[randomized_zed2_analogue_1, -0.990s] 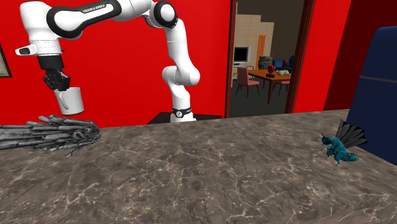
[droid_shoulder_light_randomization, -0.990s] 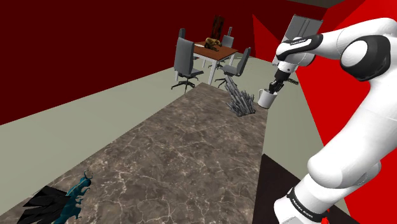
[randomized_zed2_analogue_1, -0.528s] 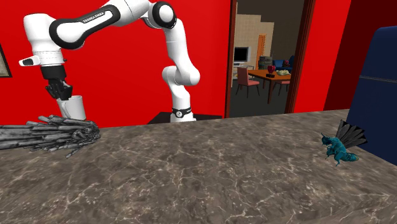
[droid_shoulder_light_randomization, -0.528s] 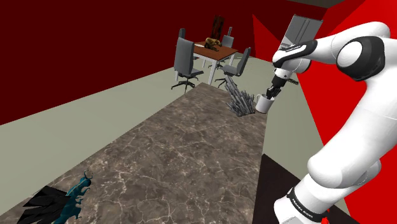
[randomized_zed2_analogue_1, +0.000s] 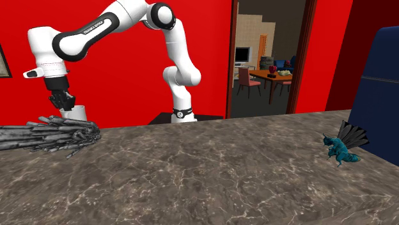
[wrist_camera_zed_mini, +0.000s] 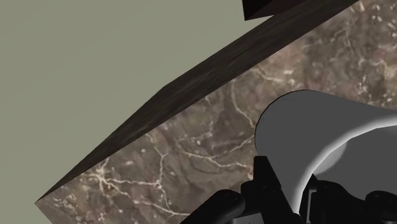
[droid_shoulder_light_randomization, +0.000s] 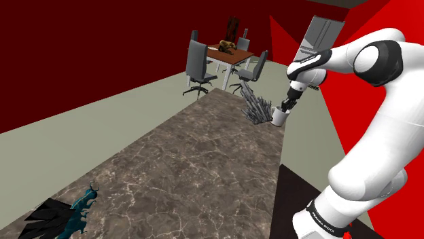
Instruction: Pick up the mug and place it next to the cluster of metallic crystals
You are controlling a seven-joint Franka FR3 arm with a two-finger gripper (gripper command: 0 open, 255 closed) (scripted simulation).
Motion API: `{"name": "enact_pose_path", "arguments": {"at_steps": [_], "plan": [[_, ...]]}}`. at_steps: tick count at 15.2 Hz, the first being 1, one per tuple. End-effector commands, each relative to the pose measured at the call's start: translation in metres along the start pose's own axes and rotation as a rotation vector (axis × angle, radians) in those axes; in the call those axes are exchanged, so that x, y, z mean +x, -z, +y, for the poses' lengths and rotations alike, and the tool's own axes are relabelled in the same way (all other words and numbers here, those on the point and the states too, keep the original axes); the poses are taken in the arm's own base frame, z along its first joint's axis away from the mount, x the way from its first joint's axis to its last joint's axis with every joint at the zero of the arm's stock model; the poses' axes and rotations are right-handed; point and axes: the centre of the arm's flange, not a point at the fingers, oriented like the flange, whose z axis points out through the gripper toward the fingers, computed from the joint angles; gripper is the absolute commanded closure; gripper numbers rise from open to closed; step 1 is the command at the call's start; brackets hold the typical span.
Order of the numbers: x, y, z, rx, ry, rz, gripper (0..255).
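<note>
**Item: white mug, lowered beside the crystals, not yet released**

- Change: over the last second the arm has brought the mug (droid_shoulder_light_randomization: 278, 116) down from clear above the tabletop (droid_shoulder_light_randomization: 190, 170) to surface level. It is now just beside the cluster of metallic crystals (droid_shoulder_light_randomization: 257, 106).
- Contact: whether the base touches the marble cannot be told. In the second exterior view the crystals (randomized_zed2_analogue_1: 45, 135) hide the lower part of the mug (randomized_zed2_analogue_1: 78, 112).
- Tool: the gripper (wrist_camera_zed_mini: 294, 194) is clamped on the mug's rim (wrist_camera_zed_mini: 318, 143), one finger inside and one outside.
- Judgement: carrying looks done. What remains is letting go and lifting away without tipping the mug.
- Count:
  - one mug
  - one crystal cluster
  - one gripper (droid_shoulder_light_randomization: 288, 104)
  - one teal winged figurine (randomized_zed2_analogue_1: 341, 146), well apart at the table's other end
  - one marble-patterned table
</note>
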Motion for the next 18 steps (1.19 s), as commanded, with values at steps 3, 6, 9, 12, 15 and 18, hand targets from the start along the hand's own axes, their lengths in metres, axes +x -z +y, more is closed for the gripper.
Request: {"name": "enact_pose_path", "arguments": {"at_steps": [3,6,9,12,15,18], "plan": [[0.0,-0.015,0.001,0.0,0.0,0.001,255],[0.0,-0.015,0.001,0.0,0.0,0.001,255],[0.0,-0.015,0.001,0.0,0.0,0.001,255],[0.0,-0.015,0.001,0.0,0.0,0.001,0],[0.0,-0.015,0.001,0.0,0.0,0.001,0],[0.0,0.025,0.001,0.0,0.0,0.001,0]]}}
